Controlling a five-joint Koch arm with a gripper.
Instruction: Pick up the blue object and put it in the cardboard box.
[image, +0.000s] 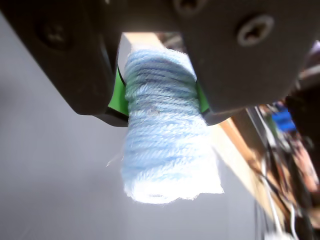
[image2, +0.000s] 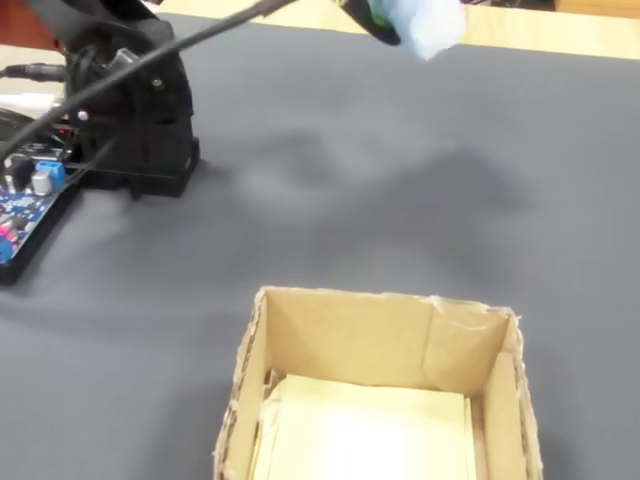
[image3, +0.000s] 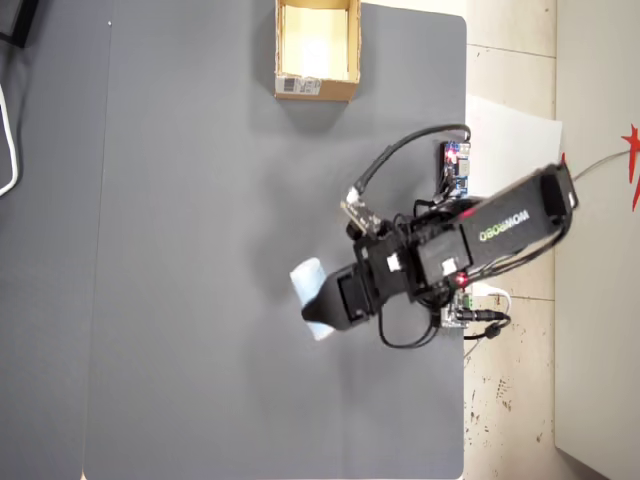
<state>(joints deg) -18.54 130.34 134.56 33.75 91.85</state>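
Note:
My gripper is shut on the blue object, a pale blue ribbed yarn block pinched between green-padded jaws, its lower half hanging free. In the fixed view the gripper holds the blue object high over the grey mat, with its shadow on the mat below. In the overhead view the blue object sticks out on both sides of the gripper near the mat's middle. The cardboard box stands open at the mat's top edge, well away from the gripper. Its front wall faces the fixed camera.
The arm's black base stands at the left of the fixed view, with a blue circuit board and cables beside it. In the overhead view the circuit board lies at the mat's right edge. A wooden table edge shows behind the gripper.

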